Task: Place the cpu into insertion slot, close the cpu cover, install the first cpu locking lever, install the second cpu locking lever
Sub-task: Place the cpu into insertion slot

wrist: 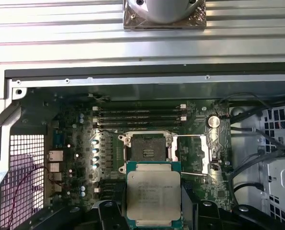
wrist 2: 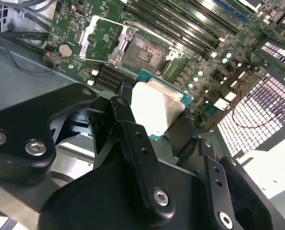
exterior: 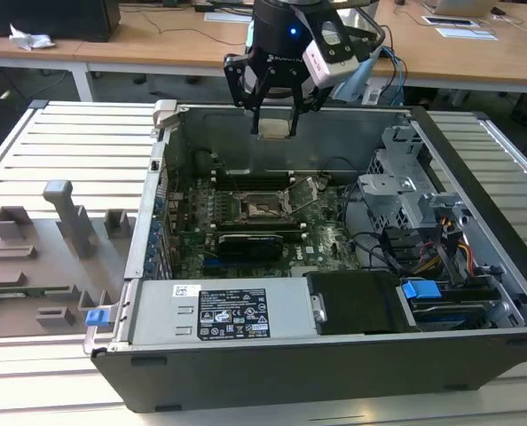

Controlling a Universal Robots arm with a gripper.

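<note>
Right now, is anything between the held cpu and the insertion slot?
No. In the exterior view the cpu hangs above the insertion slot with bare air between; the cpu cover stands open beside it.

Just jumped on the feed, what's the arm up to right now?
The end effector is shut on the cpu, holding it flat in the air above the open computer case. Down on the board, the insertion slot is empty and the cpu cover is swung open beside it. The cpu is not yet seated.
</note>
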